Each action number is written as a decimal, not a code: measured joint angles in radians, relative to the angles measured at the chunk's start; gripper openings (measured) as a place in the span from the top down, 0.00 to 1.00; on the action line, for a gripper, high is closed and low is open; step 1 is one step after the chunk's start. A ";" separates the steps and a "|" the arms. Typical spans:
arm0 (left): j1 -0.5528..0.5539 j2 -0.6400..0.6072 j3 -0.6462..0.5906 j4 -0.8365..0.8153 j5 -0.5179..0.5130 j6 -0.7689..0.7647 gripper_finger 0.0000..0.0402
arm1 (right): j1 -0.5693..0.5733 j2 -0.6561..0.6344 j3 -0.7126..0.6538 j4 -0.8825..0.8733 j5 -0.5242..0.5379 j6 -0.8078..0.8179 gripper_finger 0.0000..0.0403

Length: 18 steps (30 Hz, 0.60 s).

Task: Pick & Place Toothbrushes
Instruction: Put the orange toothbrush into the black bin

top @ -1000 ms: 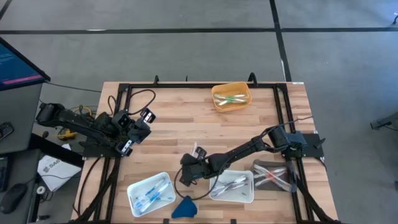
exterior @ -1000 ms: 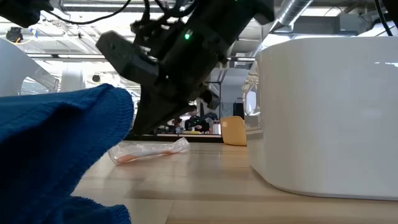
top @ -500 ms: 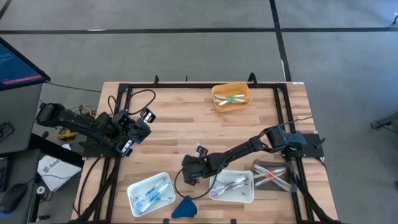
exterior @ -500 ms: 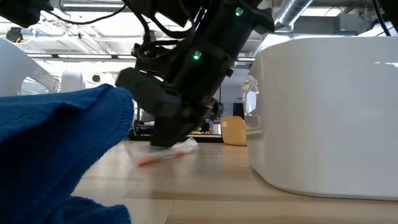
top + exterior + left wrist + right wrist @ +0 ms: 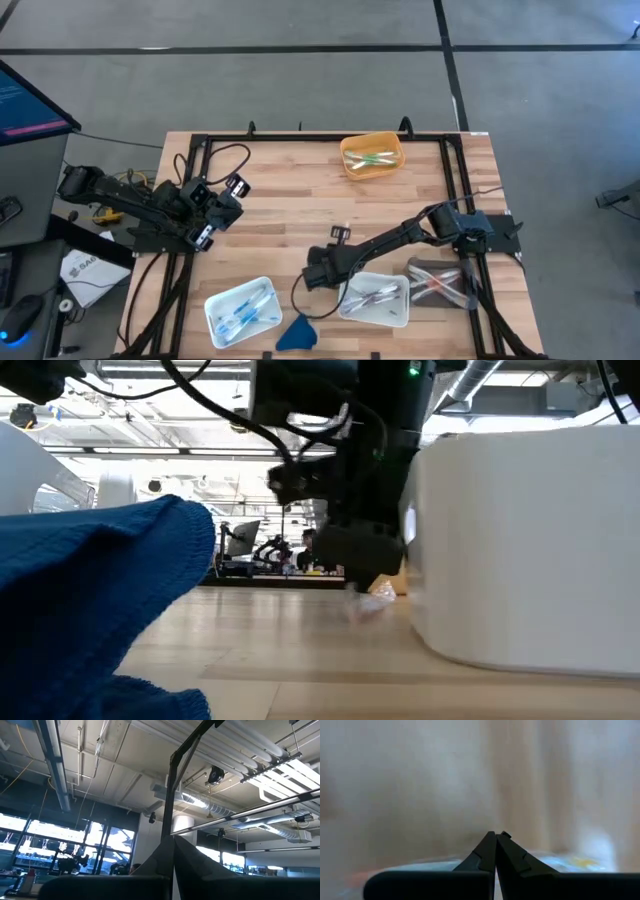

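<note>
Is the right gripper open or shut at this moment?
Shut. In the right wrist view the right gripper's two dark fingers meet at their tips. Whether they pinch a toothbrush cannot be told.

Overhead down; low level; wrists close.

Right wrist view: wooden table (image 5: pixel 420 780) wholly blurred; the pale wrapped toothbrush (image 5: pixel 560 861) beside the right gripper (image 5: pixel 496 840) is smeared. Low view: white tray (image 5: pixel 530 540) cut off; blue cloth (image 5: pixel 90 610) perhaps hides more.
</note>
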 joint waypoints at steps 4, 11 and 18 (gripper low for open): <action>0.000 0.000 0.000 -0.001 0.000 0.000 0.99 | -0.004 -0.006 0.000 -0.135 0.154 0.156 1.00; 0.000 0.000 0.000 -0.003 0.000 0.000 0.99 | 0.003 -0.074 0.000 -0.144 0.282 0.273 1.00; 0.000 0.000 0.000 -0.005 0.000 0.000 0.99 | 0.012 -0.116 0.001 -0.050 0.249 0.216 1.00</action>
